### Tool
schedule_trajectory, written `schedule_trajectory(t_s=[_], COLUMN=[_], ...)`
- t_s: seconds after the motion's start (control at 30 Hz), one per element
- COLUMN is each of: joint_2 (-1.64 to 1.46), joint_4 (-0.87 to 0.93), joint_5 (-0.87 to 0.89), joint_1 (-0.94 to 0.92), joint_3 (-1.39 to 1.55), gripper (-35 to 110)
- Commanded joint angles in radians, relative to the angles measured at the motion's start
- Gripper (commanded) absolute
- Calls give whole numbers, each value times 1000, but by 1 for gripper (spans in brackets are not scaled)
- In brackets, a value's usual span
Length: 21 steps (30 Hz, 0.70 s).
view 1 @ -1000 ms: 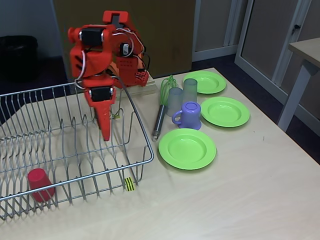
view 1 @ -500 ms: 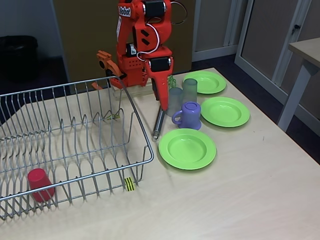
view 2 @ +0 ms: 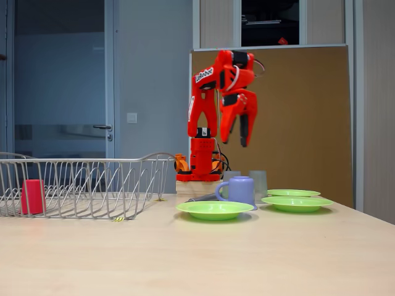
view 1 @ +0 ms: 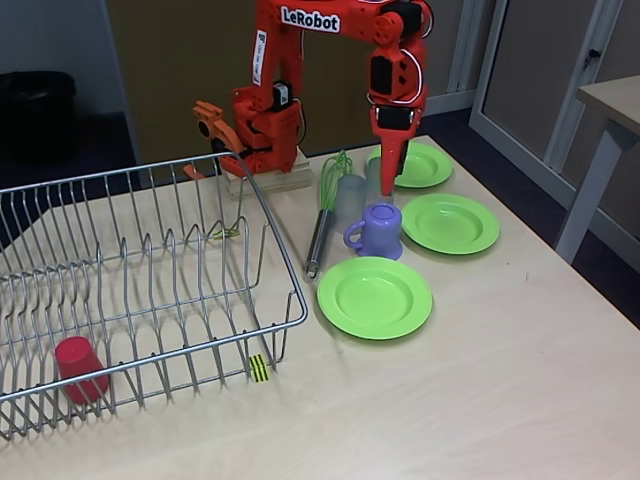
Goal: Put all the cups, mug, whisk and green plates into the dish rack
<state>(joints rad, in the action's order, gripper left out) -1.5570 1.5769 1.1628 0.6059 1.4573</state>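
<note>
Tumblers (view 1: 365,190) beside mug (view 1: 381,229), under raised gripper (view 2: 241,140), jaws apart; red cup (view 1: 78,368) in rack (view 1: 285,300).

Red-orange arm (view 1: 300,80), white "LeRobot" lettering. Silver wire dish rack (view 1: 140,290), yellow-and-black striped tag (view 1: 259,368). Red cup (view 1: 80,368). Lime-green plates (view 1: 374,296). Lilac mug (view 1: 380,231). Grey-blue tumblers (view 1: 349,203). Whisk (view 1: 325,215): green loops, silver handle. Pale wood table (view 1: 480,400).
</note>
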Motion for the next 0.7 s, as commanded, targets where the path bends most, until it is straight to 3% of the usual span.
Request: schedule_trajectory(t_s=[0.0, 0.3, 0.67], joint_2=[-38, -127, -176], joint_4=[-86, -449, -505], joint_5=[118, 241, 101], joint_1=[80, 179, 146], joint_3=[81, 462, 606], gripper=[35, 37, 44])
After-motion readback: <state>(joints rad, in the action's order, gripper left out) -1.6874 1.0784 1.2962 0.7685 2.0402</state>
